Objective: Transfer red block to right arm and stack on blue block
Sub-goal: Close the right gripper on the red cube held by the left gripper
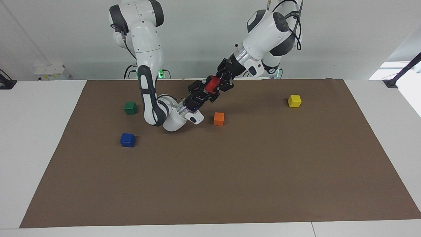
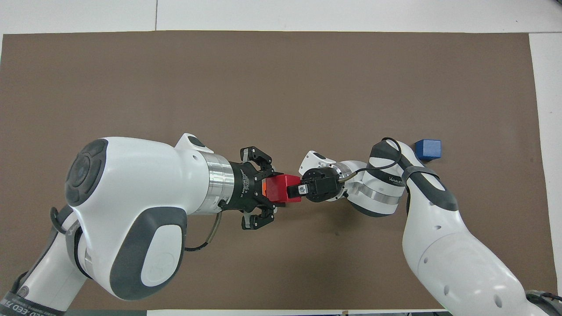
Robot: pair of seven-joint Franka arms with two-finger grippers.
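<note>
The red block hangs in the air above the brown mat, over the orange block. My left gripper is shut on it from the left arm's side. My right gripper, with a blue light at its wrist, meets it from the other side, its fingers closed on the same block. The blue block sits on the mat toward the right arm's end, apart from both grippers.
An orange block lies on the mat under the two grippers. A green block sits nearer to the robots than the blue block. A yellow block sits toward the left arm's end.
</note>
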